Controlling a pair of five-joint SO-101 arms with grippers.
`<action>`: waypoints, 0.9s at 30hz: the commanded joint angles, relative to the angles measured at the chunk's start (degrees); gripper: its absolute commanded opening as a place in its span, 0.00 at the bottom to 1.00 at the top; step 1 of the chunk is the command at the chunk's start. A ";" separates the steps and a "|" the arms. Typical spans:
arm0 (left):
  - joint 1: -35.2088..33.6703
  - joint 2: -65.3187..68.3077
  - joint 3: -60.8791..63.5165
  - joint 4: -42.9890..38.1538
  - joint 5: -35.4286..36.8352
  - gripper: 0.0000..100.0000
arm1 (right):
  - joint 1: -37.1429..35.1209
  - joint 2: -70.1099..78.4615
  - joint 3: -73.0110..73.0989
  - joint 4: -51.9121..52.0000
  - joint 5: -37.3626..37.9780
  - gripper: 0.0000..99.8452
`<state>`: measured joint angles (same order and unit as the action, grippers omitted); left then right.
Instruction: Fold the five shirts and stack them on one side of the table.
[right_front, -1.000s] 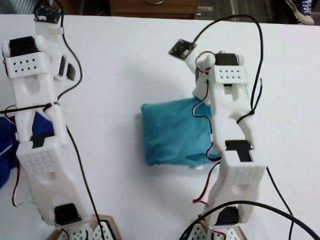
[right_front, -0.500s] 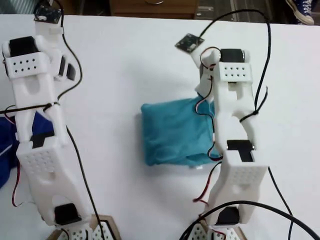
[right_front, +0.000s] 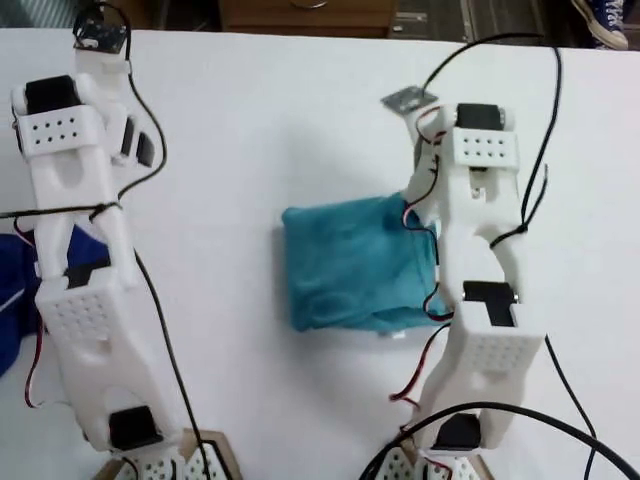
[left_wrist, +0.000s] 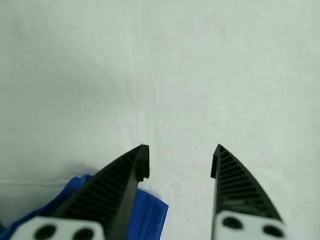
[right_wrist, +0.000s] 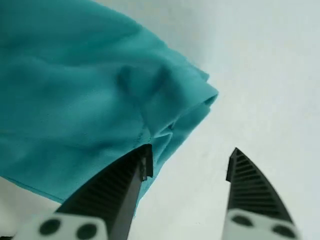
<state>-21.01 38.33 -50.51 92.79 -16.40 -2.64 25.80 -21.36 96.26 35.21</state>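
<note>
Shirt (right_front: 350, 265), teal and folded, just beside parted right jaws

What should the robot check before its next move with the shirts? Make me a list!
1. Right gripper open and empty: ok.
2. Left gripper open and empty: ok.
3. Teal shirt folded: ok, a compact rectangle, one corner bunched beside the right gripper.
4. Shirts stacked on one side: not ok; the teal shirt lies in the middle of the table, the blue shirt apart at the table's edge.
5. Blue shirt folded: cannot tell, the left arm covers most of it.
</note>
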 joint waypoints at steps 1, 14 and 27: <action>0.18 -0.44 -2.51 0.18 -0.35 0.23 | -1.98 -4.53 0.62 0.57 -0.09 0.25; 0.44 -0.62 -2.59 2.64 -0.35 0.23 | -1.80 0.92 8.97 -4.53 -11.43 0.25; 0.44 -0.62 -2.59 3.25 -0.35 0.23 | -1.19 7.43 8.70 -4.53 -14.59 0.25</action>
<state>-21.01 38.42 -50.51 95.08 -16.40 -4.04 33.27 -12.13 90.73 21.14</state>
